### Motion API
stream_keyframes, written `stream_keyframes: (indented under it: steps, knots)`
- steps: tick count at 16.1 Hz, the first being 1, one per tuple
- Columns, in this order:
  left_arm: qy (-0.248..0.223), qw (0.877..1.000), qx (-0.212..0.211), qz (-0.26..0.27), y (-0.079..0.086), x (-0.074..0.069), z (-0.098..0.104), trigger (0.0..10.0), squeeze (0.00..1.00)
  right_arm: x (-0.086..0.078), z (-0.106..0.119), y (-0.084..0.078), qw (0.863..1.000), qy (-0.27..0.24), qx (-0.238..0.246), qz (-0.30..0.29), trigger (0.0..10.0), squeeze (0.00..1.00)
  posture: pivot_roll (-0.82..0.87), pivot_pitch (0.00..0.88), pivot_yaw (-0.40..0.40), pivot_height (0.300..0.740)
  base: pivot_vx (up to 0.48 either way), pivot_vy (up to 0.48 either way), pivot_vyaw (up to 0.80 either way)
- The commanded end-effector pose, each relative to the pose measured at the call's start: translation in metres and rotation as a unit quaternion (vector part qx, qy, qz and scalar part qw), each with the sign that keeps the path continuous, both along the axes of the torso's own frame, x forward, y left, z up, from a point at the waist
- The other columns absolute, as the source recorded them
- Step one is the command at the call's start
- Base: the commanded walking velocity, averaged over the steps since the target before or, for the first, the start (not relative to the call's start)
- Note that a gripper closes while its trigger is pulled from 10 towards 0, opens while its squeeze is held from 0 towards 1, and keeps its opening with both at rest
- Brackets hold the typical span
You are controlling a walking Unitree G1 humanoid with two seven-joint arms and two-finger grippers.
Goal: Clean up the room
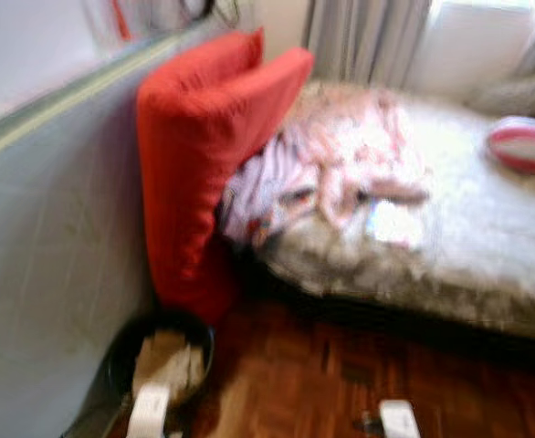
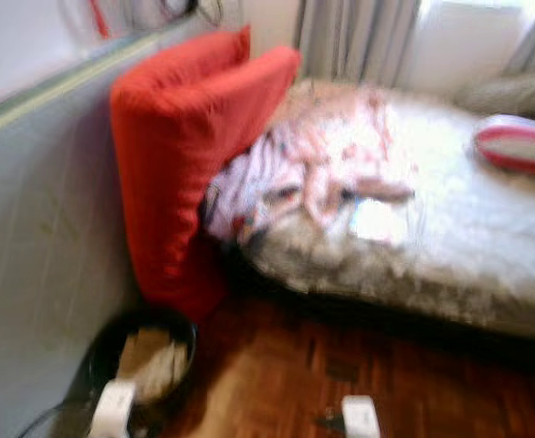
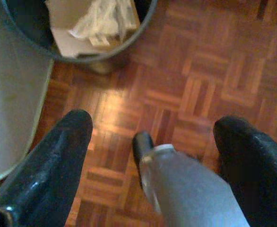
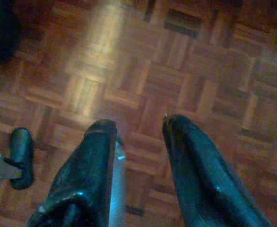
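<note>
Bed: low mattress with pale grey cover (image 1: 487, 246), right half of the frame, blurred.
Clothes: crumpled pink and white striped heap (image 1: 327, 173) on the mattress, centre, touching the big red fabric cushion (image 1: 199, 155).
Cushion: upright, leaning on the grey padded panel (image 1: 48, 228) at left.
Bin: dark round bin (image 3: 105, 56) with cardboard and crumpled paper inside, lower left, on the brown parquet floor (image 4: 186, 71).
Left gripper (image 3: 152, 132): fingers wide apart, holding nothing, above the floor near the bin.
Right gripper (image 4: 138, 127): fingers parted, holding nothing, above bare parquet.
Writing: nothing readable.
</note>
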State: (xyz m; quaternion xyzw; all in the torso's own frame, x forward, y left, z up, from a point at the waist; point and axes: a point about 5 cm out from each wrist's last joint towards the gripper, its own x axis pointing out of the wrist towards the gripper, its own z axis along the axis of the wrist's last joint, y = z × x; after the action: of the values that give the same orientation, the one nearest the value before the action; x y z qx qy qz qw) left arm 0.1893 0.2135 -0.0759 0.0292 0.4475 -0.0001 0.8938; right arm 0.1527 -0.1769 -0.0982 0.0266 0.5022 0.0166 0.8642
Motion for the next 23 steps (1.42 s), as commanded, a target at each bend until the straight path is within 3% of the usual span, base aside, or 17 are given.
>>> stream_keyframes:
  steps: [1,5,14,23]
  knots:
    - [-0.002,1.0,-0.006,-0.002,-0.006,0.003,0.0,10.0,0.0,-0.001,0.0,-0.008,1.0,0.001,-0.009,-0.007,10.0,0.0,0.04,0.0,-0.035,0.74,0.0,-0.277,0.0]
    - [-0.003,1.0,-0.006,-0.002,-0.004,0.003,0.001,10.0,0.0,-0.001,0.0,-0.007,1.0,0.0,-0.008,-0.01,10.0,0.0,0.04,0.0,-0.027,0.74,0.0,-0.279,0.0]
    - [-0.013,0.999,-0.031,0.012,-0.006,0.004,0.001,10.0,0.0,-0.006,-0.001,-0.008,1.0,0.003,-0.006,-0.011,10.0,0.0,0.04,0.0,-0.024,0.74,0.0,0.0,0.0]
    - [-0.003,0.999,-0.036,0.022,-0.005,-0.001,-0.001,10.0,0.0,-0.01,-0.002,-0.01,1.0,0.01,-0.015,0.007,10.0,0.0,0.04,0.0,-0.029,0.74,0.305,0.0,0.0]
